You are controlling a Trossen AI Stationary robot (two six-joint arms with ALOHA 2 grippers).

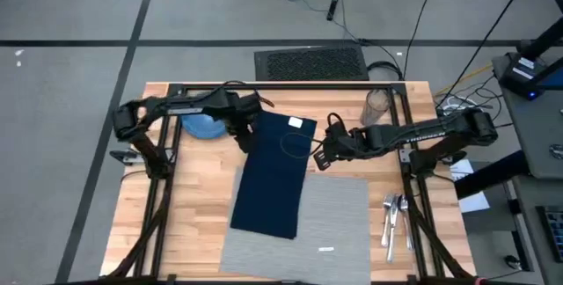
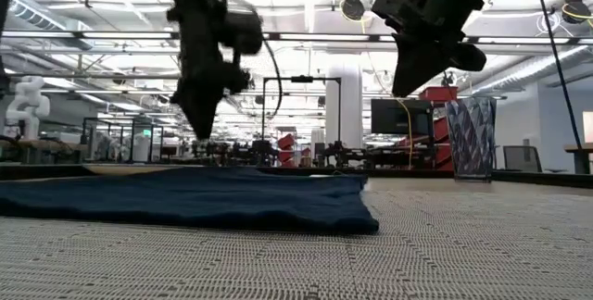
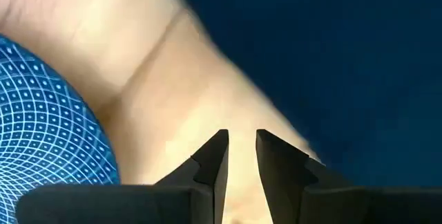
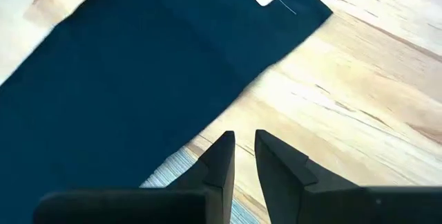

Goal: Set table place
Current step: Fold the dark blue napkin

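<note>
Both grippers nearly closed, above navy napkin (image 1: pixel 274 172) edges; placemat (image 1: pixel 325 223) partly covered

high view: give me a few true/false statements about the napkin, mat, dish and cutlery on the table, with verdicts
1. The navy napkin lies partly over the grey placemat. True.
2. The blue dish sits on the placemat. False: it rests on the bare table at the far left, beside the napkin.
3. The cutlery lies on the wood to the right of the placemat. True.
4. The left gripper is shut on the napkin. False: it hangs above the napkin's left edge, holding nothing.
5. The right gripper is by the napkin's right edge. True.
6. The glass lies tipped over on the napkin. False: it stands upright on the wood at the far right.
</note>
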